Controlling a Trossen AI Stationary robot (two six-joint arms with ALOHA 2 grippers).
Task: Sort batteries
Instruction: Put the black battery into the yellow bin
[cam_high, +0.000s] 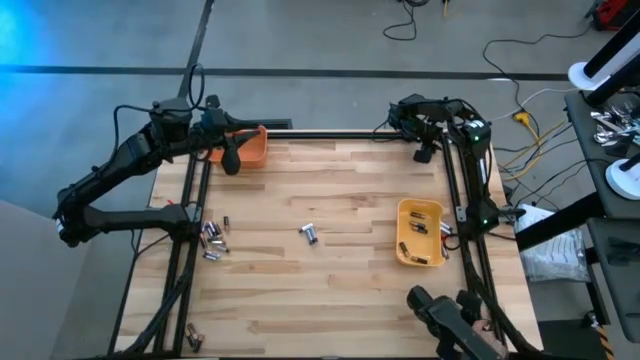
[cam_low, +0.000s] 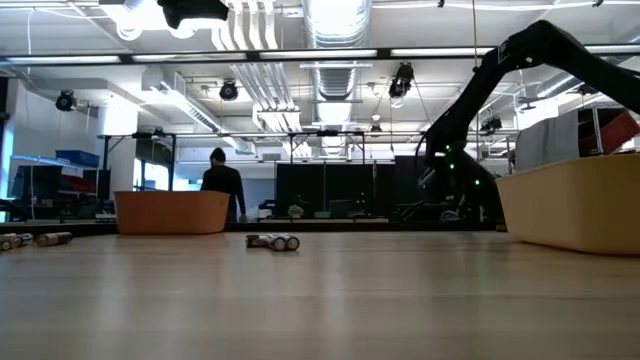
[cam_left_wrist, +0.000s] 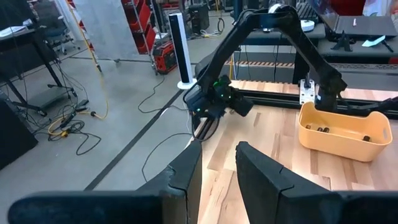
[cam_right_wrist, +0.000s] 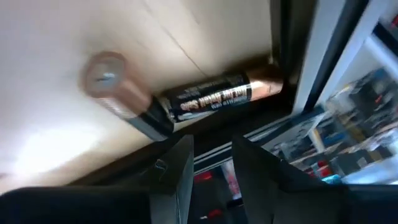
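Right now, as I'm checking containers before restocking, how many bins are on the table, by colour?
Orange bin: 1
Yellow bin: 1
Total: 2 bins

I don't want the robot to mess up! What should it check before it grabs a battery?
1. Right pincer open and empty: ok.
2. Two batteries lying just ahead of it: ok.
3. A battery between its fingers: not ok, both lie beyond the tips.
4. Yellow bin upright, with room: ok.
5. Left pincer away, near the orange bin: ok.
6. Which bin these batteries belong in: cannot tell.
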